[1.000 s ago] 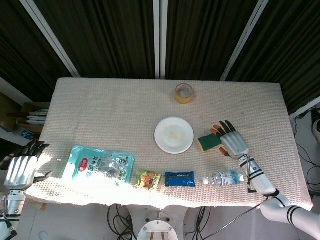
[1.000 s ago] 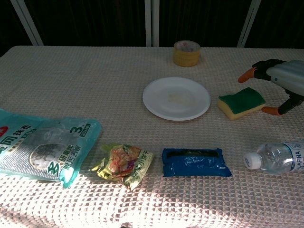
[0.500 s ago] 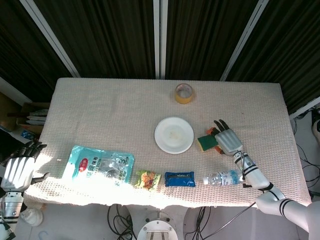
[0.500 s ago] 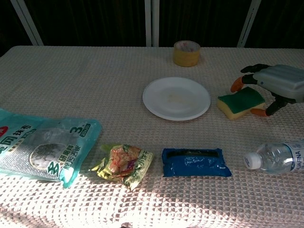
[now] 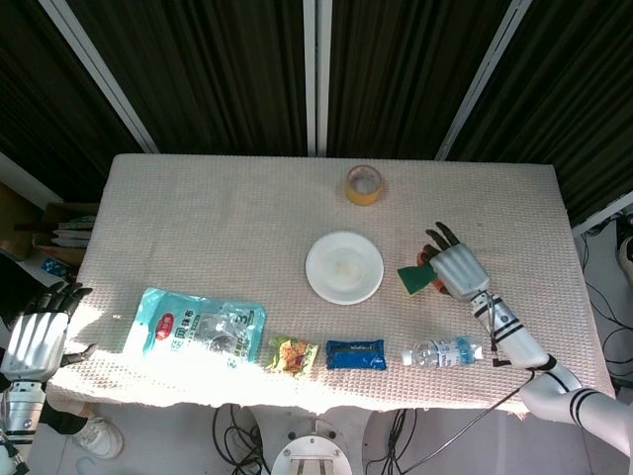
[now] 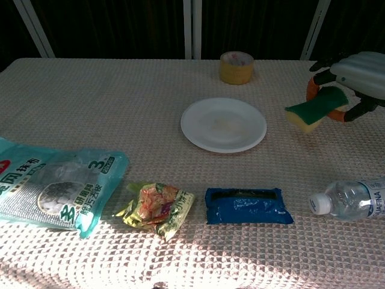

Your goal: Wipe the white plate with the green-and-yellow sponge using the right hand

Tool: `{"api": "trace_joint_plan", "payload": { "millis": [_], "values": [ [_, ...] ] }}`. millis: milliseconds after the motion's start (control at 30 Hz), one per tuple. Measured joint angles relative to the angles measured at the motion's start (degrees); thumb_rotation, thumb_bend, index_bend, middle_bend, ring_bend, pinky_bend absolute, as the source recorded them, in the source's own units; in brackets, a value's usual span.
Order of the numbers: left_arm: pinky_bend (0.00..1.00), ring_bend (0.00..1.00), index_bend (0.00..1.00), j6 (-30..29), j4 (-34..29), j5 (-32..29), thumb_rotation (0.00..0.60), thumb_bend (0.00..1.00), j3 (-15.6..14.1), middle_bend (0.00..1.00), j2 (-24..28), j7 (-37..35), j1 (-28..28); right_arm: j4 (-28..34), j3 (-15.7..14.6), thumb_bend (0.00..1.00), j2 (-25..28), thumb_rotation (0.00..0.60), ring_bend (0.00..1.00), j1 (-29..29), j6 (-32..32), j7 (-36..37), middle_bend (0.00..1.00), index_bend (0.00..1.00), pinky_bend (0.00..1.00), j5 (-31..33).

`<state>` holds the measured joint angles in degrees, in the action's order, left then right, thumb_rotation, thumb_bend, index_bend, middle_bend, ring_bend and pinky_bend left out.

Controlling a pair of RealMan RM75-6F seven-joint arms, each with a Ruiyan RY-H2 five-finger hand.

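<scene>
Right of the white plate (image 6: 224, 124), the right hand (image 6: 360, 73) grips the green-and-yellow sponge (image 6: 317, 108), lifted clear of the table (image 6: 120, 96) and tilted. The left hand (image 5: 36, 334) rests open at the table's near-left edge. Risk: the hold looks confined to one end, so wiping pressure could twist the sponge loose

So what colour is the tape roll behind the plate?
Yellow tape roll, clearest in the chest view.
</scene>
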<state>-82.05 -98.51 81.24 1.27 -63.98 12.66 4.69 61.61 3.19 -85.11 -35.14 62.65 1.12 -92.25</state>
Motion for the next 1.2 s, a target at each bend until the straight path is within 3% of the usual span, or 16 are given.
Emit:
{"api": "trace_joint_plan", "payload": {
  "millis": [200,333,767,1067,1200],
  "values": [
    [0.18,0.10,0.20,0.21,0.12,0.50,0.600,0.09,-0.12,0.15,-0.44,-0.14,0.24,2.31,1.45,0.42,0.58,0.600,0.13,-4.12,-2.23,-8.44,0.38,0.66,0.05,-1.20],
    [0.18,0.10,0.20,0.31,0.95,0.56,0.600,0.09,-0.26,0.15,-0.63,-0.89,0.20,1.00,2.50,0.43,-2.70,0.600,0.15,-7.34,-4.99,-14.76,0.38,0.66,0.05,-1.13],
    [0.18,0.10,0.20,0.81,4.94,0.43,0.600,0.09,-0.12,0.15,-1.20,-4.67,0.25,-14.60,4.41,0.45,-20.53,0.600,0.15,-13.27,-5.94,-18.89,0.38,0.67,0.05,0.33],
    [0.18,0.10,0.20,1.17,6.71,0.39,0.600,0.09,-0.19,0.15,-2.21,-6.22,0.27,-25.97,2.50,0.48,-26.97,0.600,0.17,-14.23,-5.67,-20.26,0.39,0.67,0.02,0.12],
    [0.18,0.10,0.20,1.20,7.13,0.47,0.600,0.09,-0.16,0.15,-2.53,-6.59,0.32,-27.51,2.54,0.48,-27.12,0.600,0.17,-14.04,-4.83,-20.26,0.39,0.67,0.02,0.85]
  ]
}}
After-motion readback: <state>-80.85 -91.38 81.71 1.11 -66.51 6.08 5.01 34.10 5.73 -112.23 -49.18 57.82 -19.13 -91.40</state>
